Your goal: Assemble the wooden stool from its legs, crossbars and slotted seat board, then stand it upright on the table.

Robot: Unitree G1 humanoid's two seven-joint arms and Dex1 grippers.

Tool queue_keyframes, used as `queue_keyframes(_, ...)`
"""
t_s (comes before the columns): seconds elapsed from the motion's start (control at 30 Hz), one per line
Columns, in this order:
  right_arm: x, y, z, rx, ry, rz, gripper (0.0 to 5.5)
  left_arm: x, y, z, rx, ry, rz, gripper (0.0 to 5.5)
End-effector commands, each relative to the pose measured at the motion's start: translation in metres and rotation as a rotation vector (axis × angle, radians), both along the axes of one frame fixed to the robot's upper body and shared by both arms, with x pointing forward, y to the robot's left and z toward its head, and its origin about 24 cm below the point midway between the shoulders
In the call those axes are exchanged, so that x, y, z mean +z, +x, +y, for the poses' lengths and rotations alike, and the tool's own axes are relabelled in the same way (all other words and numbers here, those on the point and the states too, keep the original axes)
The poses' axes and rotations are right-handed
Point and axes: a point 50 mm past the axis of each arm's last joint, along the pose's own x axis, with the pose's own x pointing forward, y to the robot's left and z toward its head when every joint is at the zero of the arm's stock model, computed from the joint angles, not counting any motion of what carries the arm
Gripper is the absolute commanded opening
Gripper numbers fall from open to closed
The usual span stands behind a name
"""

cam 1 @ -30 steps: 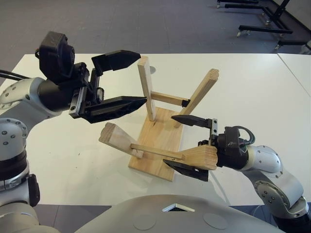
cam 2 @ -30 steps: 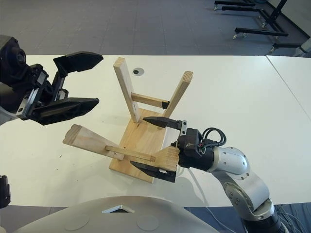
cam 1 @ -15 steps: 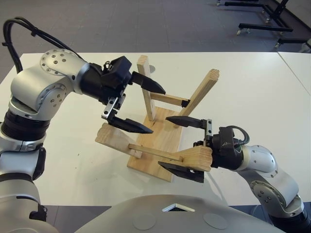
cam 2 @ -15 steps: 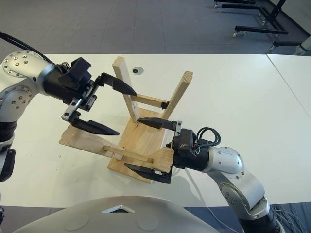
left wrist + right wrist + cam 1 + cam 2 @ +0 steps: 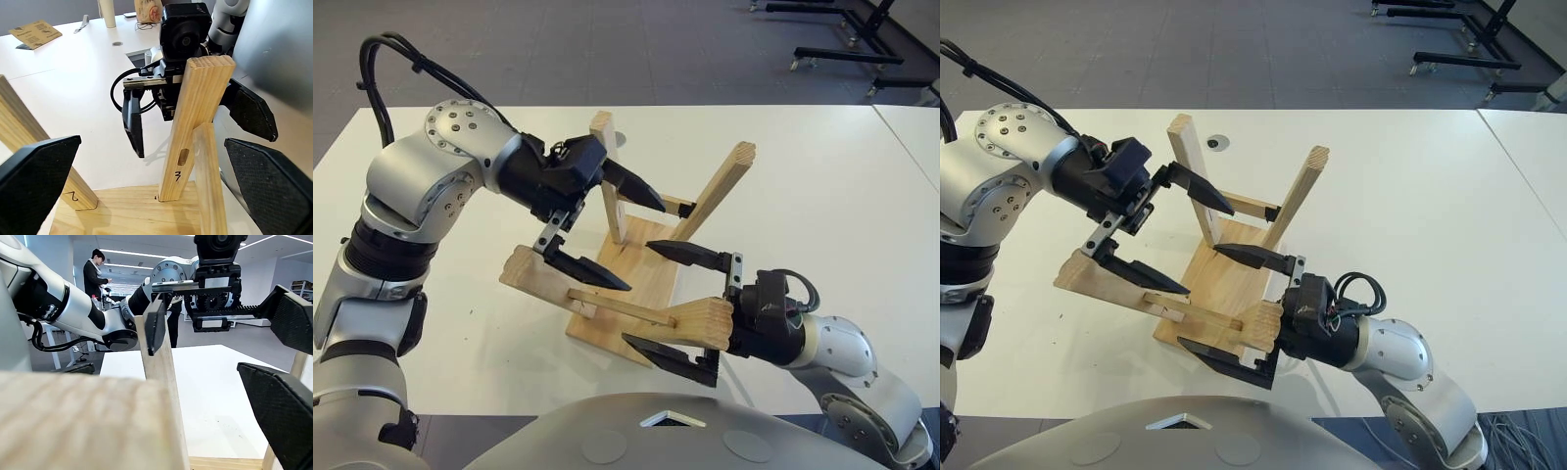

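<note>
Item: wooden stool, part-built, as I read it from my station.
- Seat board (image 5: 636, 274): flat on the table (image 5: 822, 196).
- Far legs (image 5: 720, 181): two at the board's far end, joined by a far crossbar (image 5: 1252, 205). I judge that end done.
- Near leg pair (image 5: 533, 274): at the board's near end, standing upright. I can't tell whether it sits in the slots.
- Right gripper (image 5: 637, 292): wide open around that pair's right leg, not clamped.
- Left gripper (image 5: 646, 248): wide open and empty, over the board's middle.
- Outstanding: seat the near pair, then stand the stool upright.

Pale wooden stool (image 5: 641, 279), black fingers (image 5: 587, 274) (matte), white table (image 5: 822, 186), grey floor (image 5: 607, 49)
</note>
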Motion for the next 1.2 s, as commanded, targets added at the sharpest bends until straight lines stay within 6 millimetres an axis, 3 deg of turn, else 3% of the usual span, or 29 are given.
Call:
queue_keyframes(0.03,0.003,-0.005,0.003,-0.031,0.003,-0.01,5.37,0.001,-0.005,-0.002,-0.06,0.018,0.019,5.4)
queue_keyframes(0.3,0.002,-0.009,0.003,-0.045,0.004,0.001,5.37,-0.012,-0.004,-0.006,-0.025,0.036,-0.003,5.4)
queue_keyframes(0.6,0.003,-0.007,-0.002,-0.016,-0.006,0.002,5.37,-0.029,-0.016,-0.005,-0.01,0.079,-0.002,5.4)
queue_keyframes(0.9,0.001,-0.007,-0.005,0.005,-0.015,0.015,5.37,-0.02,-0.014,-0.008,0.05,-0.01,0.063,5.4)
queue_keyframes(1.2,0.002,-0.006,-0.006,0.021,-0.019,0.013,5.37,-0.035,-0.012,-0.007,0.109,0.051,0.046,5.4)
